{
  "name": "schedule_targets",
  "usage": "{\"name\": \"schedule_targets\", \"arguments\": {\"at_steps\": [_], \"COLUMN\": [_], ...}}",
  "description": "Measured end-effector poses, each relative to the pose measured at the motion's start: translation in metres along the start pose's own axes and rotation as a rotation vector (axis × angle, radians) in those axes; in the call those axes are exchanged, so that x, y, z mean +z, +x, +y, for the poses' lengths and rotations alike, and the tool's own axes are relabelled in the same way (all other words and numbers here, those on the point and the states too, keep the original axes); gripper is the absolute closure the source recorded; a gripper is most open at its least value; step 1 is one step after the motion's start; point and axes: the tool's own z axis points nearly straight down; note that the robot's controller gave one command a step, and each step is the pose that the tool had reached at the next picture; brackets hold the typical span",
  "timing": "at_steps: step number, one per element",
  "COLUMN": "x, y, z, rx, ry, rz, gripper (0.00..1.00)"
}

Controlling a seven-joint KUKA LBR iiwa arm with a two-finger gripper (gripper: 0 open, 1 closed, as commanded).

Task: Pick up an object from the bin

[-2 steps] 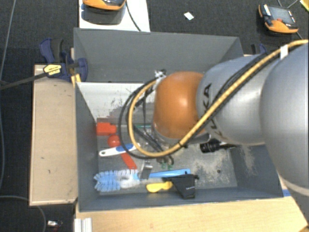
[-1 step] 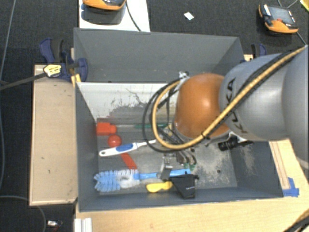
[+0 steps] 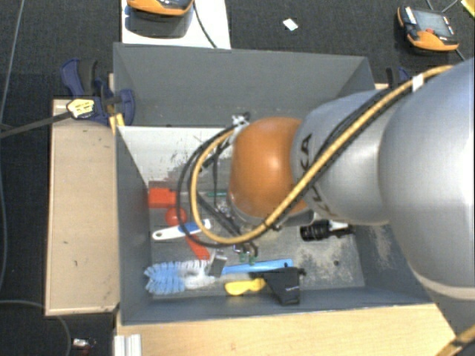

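Observation:
My gripper shows as dark metal parts under the arm's orange cover, low over the left-middle of the bin floor. Just left of it lie a red block, a small red round piece and a white handle. In front of it, a blue-and-white bristle brush lies along the near wall, with a blue strip and a yellow piece beside it. Whether anything is in the gripper is hidden.
A black angular object rests against the near wall right of the yellow piece. A black cylinder with a white end lies at the right, under the arm. The arm and its looped cable cover the bin's middle and right.

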Motion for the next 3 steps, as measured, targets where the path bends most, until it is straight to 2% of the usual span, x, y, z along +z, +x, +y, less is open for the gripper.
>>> {"name": "schedule_targets", "arguments": {"at_steps": [1,2,3], "x": [-0.010,0.005,0.076], "y": [-0.071,-0.020,-0.086], "z": [-0.016,0.023,-0.041], "rx": [-0.090,-0.022,-0.116], "ry": [0.008,0.003,0.007], "rz": [-0.009,0.003,-0.011], "gripper": [0.00,0.00,1.00]}}
